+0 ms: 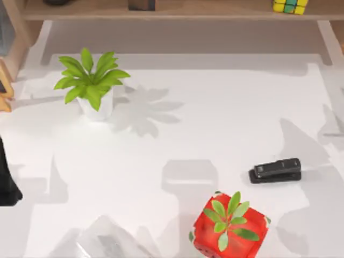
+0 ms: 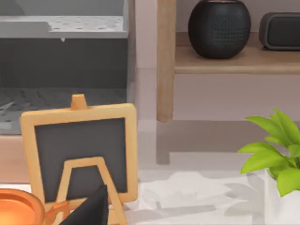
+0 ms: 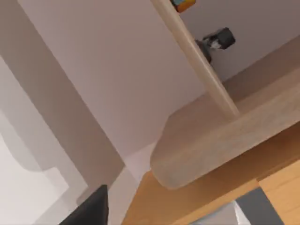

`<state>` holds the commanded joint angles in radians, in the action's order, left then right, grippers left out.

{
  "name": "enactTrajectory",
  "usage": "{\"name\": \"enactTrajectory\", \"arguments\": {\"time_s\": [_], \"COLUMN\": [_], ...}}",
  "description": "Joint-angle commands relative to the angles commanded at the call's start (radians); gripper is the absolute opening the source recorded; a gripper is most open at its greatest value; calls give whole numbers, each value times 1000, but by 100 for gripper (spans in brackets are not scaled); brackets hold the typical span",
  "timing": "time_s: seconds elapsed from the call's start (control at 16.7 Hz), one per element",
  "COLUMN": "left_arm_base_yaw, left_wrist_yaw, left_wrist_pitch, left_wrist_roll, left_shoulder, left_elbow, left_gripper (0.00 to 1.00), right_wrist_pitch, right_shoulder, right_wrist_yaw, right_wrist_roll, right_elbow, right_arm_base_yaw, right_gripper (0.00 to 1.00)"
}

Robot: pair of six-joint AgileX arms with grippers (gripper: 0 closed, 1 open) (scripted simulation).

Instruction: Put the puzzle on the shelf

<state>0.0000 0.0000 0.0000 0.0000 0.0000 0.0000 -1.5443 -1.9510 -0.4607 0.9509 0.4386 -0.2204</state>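
The puzzle (image 1: 290,6), a small cube of yellow, green and blue tiles, rests on the shelf (image 1: 215,13) at the back right, free of any gripper. The shelf is a long tan plank with a wooden upright (image 2: 166,61). My left arm (image 1: 7,185) is a dark shape parked at the table's left edge, far from the puzzle. In the left wrist view a dark part of my left gripper (image 2: 92,211) hangs before a small chalkboard. The right wrist view has a dark part of my right gripper (image 3: 89,210) close under tan wooden boards (image 3: 211,140).
A potted green plant (image 1: 89,85) stands back left. A black stapler (image 1: 275,170) lies at the right, and a red box with green leaves (image 1: 230,227) sits at the front. A chalkboard easel (image 2: 79,150), an orange bowl (image 2: 16,211) and black speakers (image 2: 219,28) are at the far left.
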Motion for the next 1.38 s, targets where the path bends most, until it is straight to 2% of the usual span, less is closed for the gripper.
{"name": "enactTrajectory", "arguments": {"time_s": [0.3,0.6,0.96,1.38], "left_arm_base_yaw": [0,0,0,0], "left_wrist_yaw": [0,0,0,0], "left_wrist_pitch": [0,0,0,0], "left_wrist_roll": [0,0,0,0], "left_shoulder": [0,0,0,0], "left_elbow": [0,0,0,0], "left_gripper": [100,100,100,100], "right_wrist_pitch": [-65,-73,-70,-18], "right_shoulder": [0,-65,-85,-108], "right_wrist_yaw": [-191,-251,-254,-198], "right_wrist_roll": [337,560,601,602], "right_elbow": [-123,-41,-4,70], "right_arm_base_yaw": [-268,-484,-527,-472], "right_gripper": [100,100,100,100]}}
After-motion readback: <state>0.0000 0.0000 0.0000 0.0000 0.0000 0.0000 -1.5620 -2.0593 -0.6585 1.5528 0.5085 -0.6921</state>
